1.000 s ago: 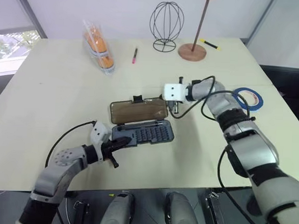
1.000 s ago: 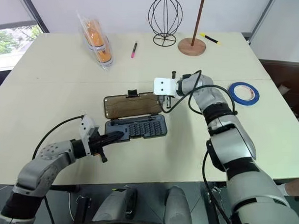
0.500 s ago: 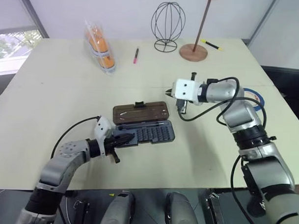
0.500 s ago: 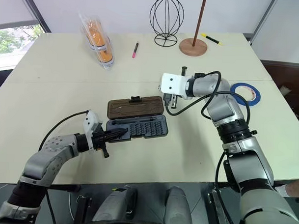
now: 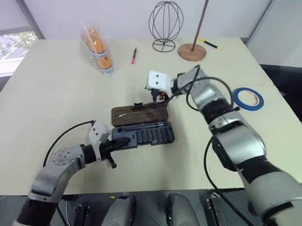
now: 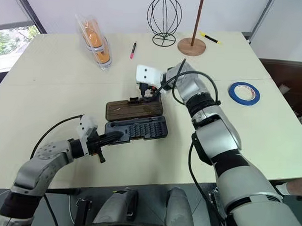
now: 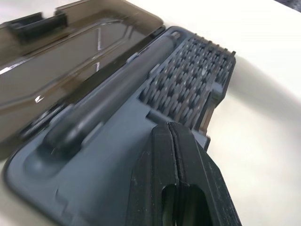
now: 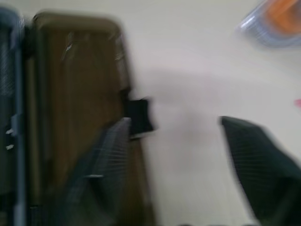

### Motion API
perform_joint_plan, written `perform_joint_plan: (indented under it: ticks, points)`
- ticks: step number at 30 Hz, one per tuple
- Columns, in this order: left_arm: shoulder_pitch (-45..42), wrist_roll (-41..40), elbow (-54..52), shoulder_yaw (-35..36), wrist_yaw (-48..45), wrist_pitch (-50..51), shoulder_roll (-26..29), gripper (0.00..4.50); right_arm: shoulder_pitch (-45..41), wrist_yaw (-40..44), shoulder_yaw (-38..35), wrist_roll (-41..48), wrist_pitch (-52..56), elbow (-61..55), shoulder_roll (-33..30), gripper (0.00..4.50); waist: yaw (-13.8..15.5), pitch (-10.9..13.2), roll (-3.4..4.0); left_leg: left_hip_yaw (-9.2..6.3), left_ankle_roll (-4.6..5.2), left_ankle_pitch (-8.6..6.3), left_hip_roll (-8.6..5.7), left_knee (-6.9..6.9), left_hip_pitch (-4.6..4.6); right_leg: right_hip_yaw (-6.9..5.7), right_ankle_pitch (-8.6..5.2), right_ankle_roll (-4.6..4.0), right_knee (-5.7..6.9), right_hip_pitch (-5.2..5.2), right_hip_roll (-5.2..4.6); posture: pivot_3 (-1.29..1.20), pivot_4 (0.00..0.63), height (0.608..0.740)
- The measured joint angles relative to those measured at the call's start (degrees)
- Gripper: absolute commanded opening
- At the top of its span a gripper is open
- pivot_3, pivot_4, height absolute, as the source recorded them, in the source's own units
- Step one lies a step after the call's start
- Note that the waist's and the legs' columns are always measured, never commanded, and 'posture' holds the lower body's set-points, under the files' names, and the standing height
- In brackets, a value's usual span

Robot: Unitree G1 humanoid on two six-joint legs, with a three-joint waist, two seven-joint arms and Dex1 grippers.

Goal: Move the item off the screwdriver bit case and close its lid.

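Right claw [image 8: 171, 155] spreading wide beside latch tab [image 8: 139, 117] | left claw [image 7: 175, 188] pressing shut, pinning tray [image 5: 145, 136] | lid [image 5: 140, 115]: light, stiff, likely slippery; pushing at latch edge looks best

Silver arms, black cables, black tool [image 5: 119, 143] fingers

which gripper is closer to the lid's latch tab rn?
Right. The right gripper is open right at the latch tab on the lid; the left gripper is shut on the tray end of the screwdriver bit case.
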Motion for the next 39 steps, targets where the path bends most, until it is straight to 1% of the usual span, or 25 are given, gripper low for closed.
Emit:
perform_joint_plan:
  ticks: [4, 10, 20, 25, 32, 35, 37, 39]
  points:
    - [3.42, -0.06, -3.01, 1.32, 2.51, 0.02, -0.53, 0.0, -2.03, -1.53, 0.0, -1.19, -2.53, 6.56, 1.12, 4.41, -0.05, 0.02, 0.04, 0.0, 0.01, -0.01, 0.0, -0.04, 0.0, 0.01, 0.0, 0.0, 0.04, -0.06, 0.01, 0.0, 0.15, 0.74]
    - [7.4, -0.13, -6.25, 2.41, 5.05, 0.02, -0.79, 0.0, -2.84, -3.59, -0.2, -1.65, -2.94, 11.05, 2.01, 4.41, -0.03, 0.02, 0.04, 0.0, 0.06, -0.04, 0.0, -0.05, 0.0, 0.02, 0.0, -0.01, 0.04, -0.07, 0.01, 0.0, 0.15, 0.74]
    - [8.03, -0.12, -7.57, 2.79, 6.59, 0.44, -0.87, 0.0, -2.84, -7.75, -2.46, -2.43, -1.2, 13.42, 1.92, 4.41, -0.03, 0.02, 0.04, 0.0, 0.07, -0.04, 0.0, -0.06, 0.0, 0.01, 0.0, -0.01, 0.08, -0.07, 0.01, 0.0, 0.15, 0.74]
    - [10.07, -0.16, -9.42, 3.14, 8.41, 0.97, -1.23, 0.0, -2.67, -10.97, -3.89, -2.46, 1.22, 14.38, 1.37, 4.41, -0.04, 0.02, 0.04, 0.0, 0.08, -0.05, 0.0, -0.06, 0.0, 0.02, -0.01, -0.01, 0.08, -0.08, 0.01, 0.0, 0.15, 0.74]
    - [11.49, -0.9, -12.07, 4.04, 10.17, 3.15, -1.15, 0.0, -1.08, -12.03, -5.09, -2.55, 2.24, 14.47, 1.0, 4.41, -0.07, 0.03, 0.04, 0.01, 0.08, -0.05, 0.0, -0.06, 0.0, 0.01, -0.01, -0.02, 0.08, -0.07, 0.01, 0.0, 0.15, 0.74]
    - [12.08, -1.34, -13.08, 4.42, 10.62, 4.06, -0.98, 0.0, -1.01, -12.07, -5.66, -2.54, 2.92, 14.47, 1.17, 3.64, -0.05, 0.03, 0.04, 0.01, 0.08, -0.05, 0.0, -0.06, 0.0, 0.01, -0.01, -0.01, 0.08, -0.07, 0.01, 0.0, 0.15, 0.74]
    - [12.0, -1.55, -13.82, 4.64, 11.11, 5.33, -0.6, 0.0, -0.68, -12.13, -5.88, -2.55, 3.18, 14.47, 1.56, 2.5, -0.05, 0.03, 0.04, 0.01, 0.08, -0.05, 0.0, -0.06, 0.0, 0.01, -0.01, -0.02, 0.08, -0.07, 0.01, 0.0, 0.15, 0.74]
    - [11.5, -2.03, -14.19, 4.86, 11.62, 6.8, -0.49, 0.0, -0.25, -12.15, -6.06, -2.54, 3.24, 14.47, 2.01, 1.46, -0.05, 0.03, 0.04, 0.01, 0.08, -0.05, 0.0, -0.06, 0.0, 0.01, -0.01, -0.01, 0.08, -0.07, 0.01, 0.0, 0.15, 0.74]
